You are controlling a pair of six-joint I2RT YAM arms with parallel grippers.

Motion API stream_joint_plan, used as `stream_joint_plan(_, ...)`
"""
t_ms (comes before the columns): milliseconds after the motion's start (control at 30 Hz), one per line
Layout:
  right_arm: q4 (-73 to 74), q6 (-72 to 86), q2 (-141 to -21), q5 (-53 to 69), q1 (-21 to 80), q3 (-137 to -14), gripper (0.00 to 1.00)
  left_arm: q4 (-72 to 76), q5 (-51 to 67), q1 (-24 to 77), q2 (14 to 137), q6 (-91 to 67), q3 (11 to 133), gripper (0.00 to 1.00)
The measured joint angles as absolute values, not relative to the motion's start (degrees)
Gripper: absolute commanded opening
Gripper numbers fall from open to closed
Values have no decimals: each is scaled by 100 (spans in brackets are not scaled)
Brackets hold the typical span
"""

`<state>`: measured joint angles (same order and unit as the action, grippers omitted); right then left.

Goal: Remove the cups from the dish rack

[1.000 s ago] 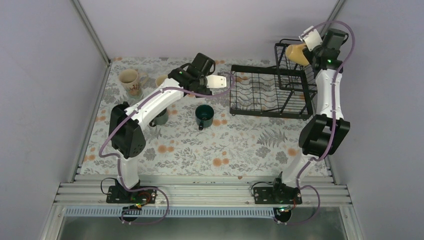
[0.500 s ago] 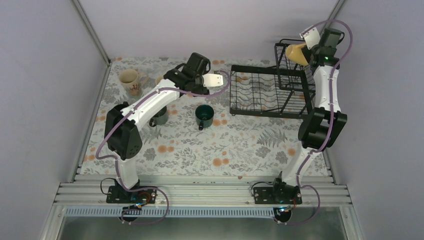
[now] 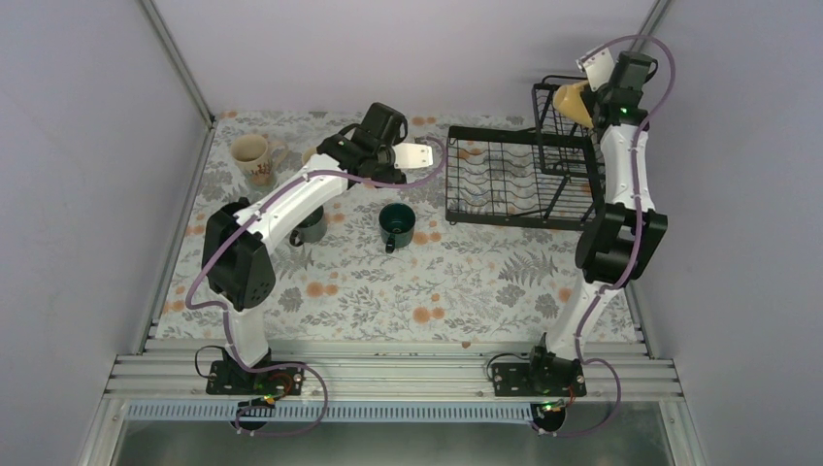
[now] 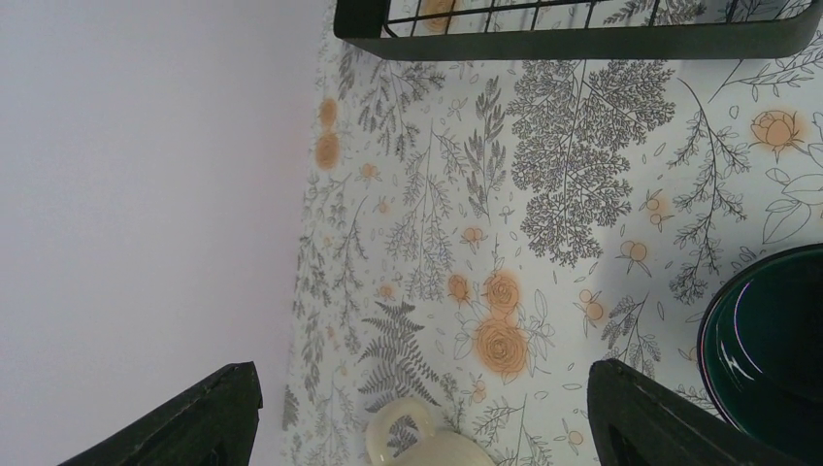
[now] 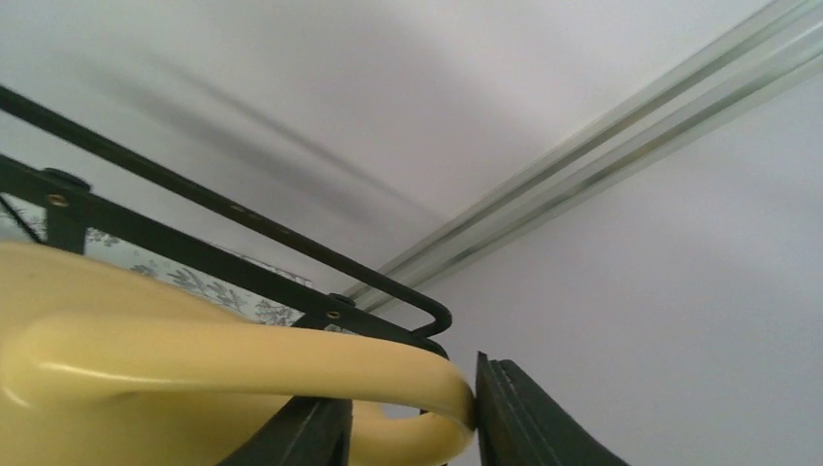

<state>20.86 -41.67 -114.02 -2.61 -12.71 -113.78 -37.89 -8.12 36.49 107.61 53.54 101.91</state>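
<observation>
A yellow cup point(image 3: 573, 100) lies tilted in the raised basket tier of the black wire dish rack point(image 3: 495, 170) at the back right. My right gripper point(image 3: 587, 85) is at its handle. In the right wrist view that handle point(image 5: 243, 354) runs between the fingers, and the gripper point(image 5: 408, 398) is still closing on it. My left gripper point(image 3: 427, 155) hangs open left of the rack. In its wrist view the gripper point(image 4: 422, 374) is above a cream cup's handle point(image 4: 427, 437), with a dark teal cup point(image 4: 772, 349) at the right edge.
On the floral cloth stand a printed cream cup point(image 3: 251, 155), a second cream cup point(image 3: 312, 155), a dark grey-green cup point(image 3: 311, 228) partly under the left arm, and the teal cup point(image 3: 396, 223). The rack's flat tray edge point(image 4: 582, 39) lies just ahead of the left gripper. Walls close in behind and right.
The right gripper has edged back along the rack's top tier and its jaws are still closing onto the yellow cup's handle. The left arm shifted slightly, then held still.
</observation>
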Motion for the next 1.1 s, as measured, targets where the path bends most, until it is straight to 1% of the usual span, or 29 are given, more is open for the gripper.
stream_joint_plan(100, 2093, -4165, -11518, -445, -1243, -11520, 17, -3789, -784, 3649, 10761, 5352, 10191, 84)
stream_joint_plan(233, 2112, -4176, -11657, -572, -1245, -11699, 5, -3791, -746, 3651, 10761, 5345, 10191, 84)
stream_joint_plan(267, 2130, -4171, -11681, -607, -1245, -11738, 3, -3789, -742, 3651, 10761, 5336, 10191, 84)
stream_joint_plan(433, 2346, -3972, -11730, -543, -1236, -11952, 3, -3717, -733, 3675, 10728, 5297, 10156, 84)
stream_joint_plan(733, 2825, -3524, -11631, -60, -1087, -12455, 3, -3085, -729, 3800, 10182, 5183, 9769, 85)
stream_joint_plan(767, 2869, -3496, -11631, -19, -1087, -12519, 11, -3006, -729, 3811, 10145, 5177, 9769, 85)
stream_joint_plan(800, 2917, -3481, -11631, 1, -1090, -12584, 27, -2956, -725, 3815, 10121, 5175, 9769, 85)
stream_joint_plan(833, 3000, -3461, -11631, 19, -1090, -12665, 48, -2912, -722, 3826, 10108, 5172, 9769, 85)
stream_joint_plan(867, 3074, -3411, -11631, 16, -1090, -12731, 56, -2877, -722, 3837, 10097, 5172, 9765, 85)
stream_joint_plan(967, 3133, -3378, -11616, -62, -1094, -12772, 58, -2814, -718, 3841, 10097, 5172, 9682, 85)
stream_joint_plan(1033, 3083, -3411, -11548, -128, -1094, -12586, 61, -2797, -705, 3841, 10097, 5164, 9594, 85)
stream_joint_plan(1100, 3020, -3465, -11467, -213, -1094, -12298, 66, -2794, -694, 3841, 10097, 5162, 9518, 85)
